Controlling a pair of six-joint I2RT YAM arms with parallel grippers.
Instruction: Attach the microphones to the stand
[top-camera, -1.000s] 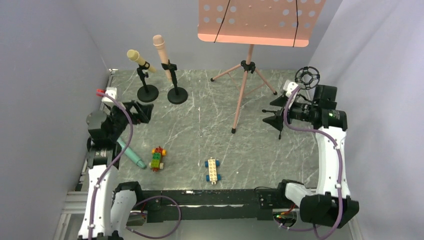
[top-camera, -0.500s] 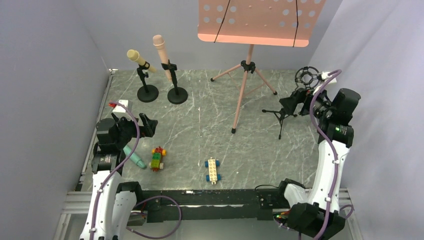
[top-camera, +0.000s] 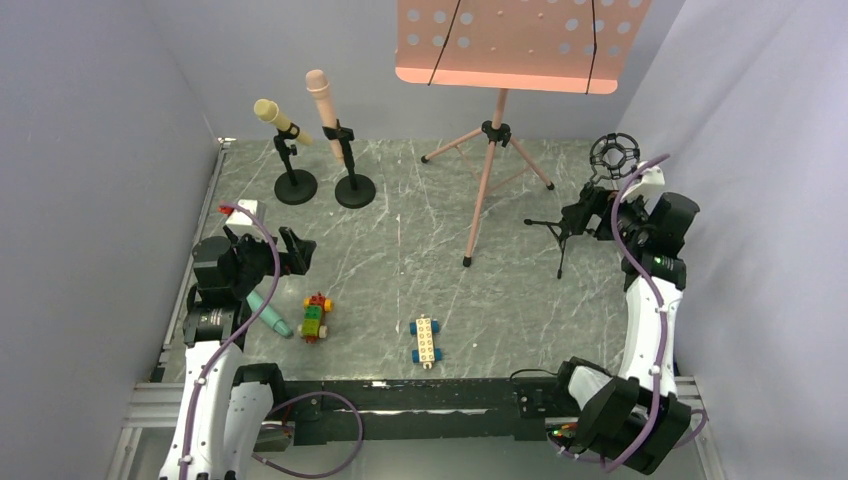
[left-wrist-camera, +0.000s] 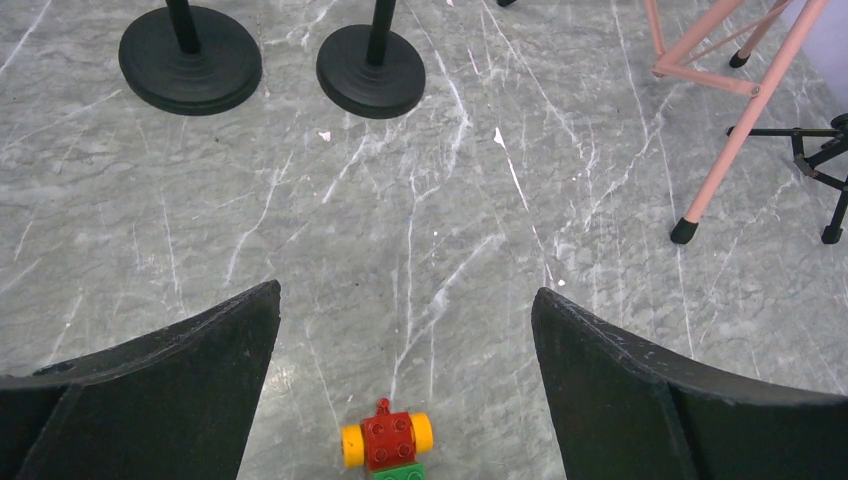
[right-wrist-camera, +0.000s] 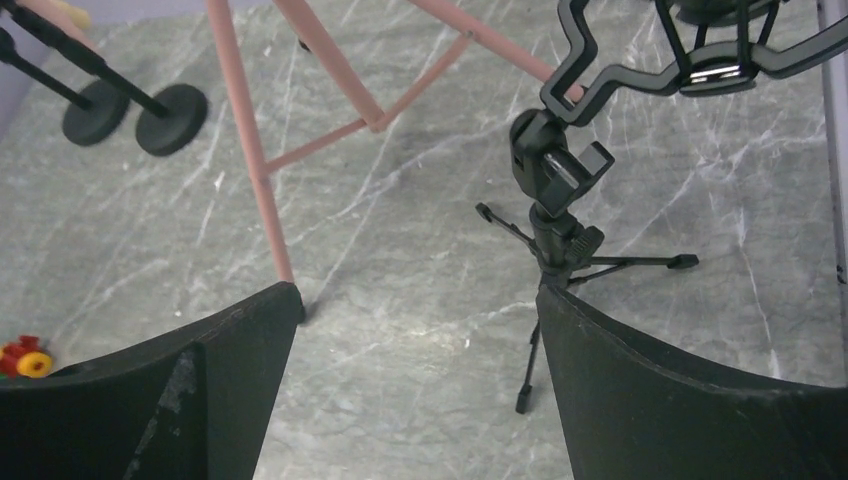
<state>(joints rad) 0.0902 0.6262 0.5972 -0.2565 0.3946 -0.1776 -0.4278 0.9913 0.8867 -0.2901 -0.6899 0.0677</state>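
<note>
Right end effector (right-wrist-camera: 420, 298) has shifted, now spread, tripod stand (right-wrist-camera: 553, 235) just ahead; left end effector (left-wrist-camera: 405, 300) stays spread, teal microphone (top-camera: 268, 315) near it.

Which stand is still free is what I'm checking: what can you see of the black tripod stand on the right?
The black tripod stand stands upright at the right side of the table: three thin splayed legs on the marbled top, a short pole, a swivel clamp and a tilted ring-shaped shock mount. It looks like black plastic. The ring looks empty, no microphone. The right gripper is close, jaws open; contact cannot be told.
</note>
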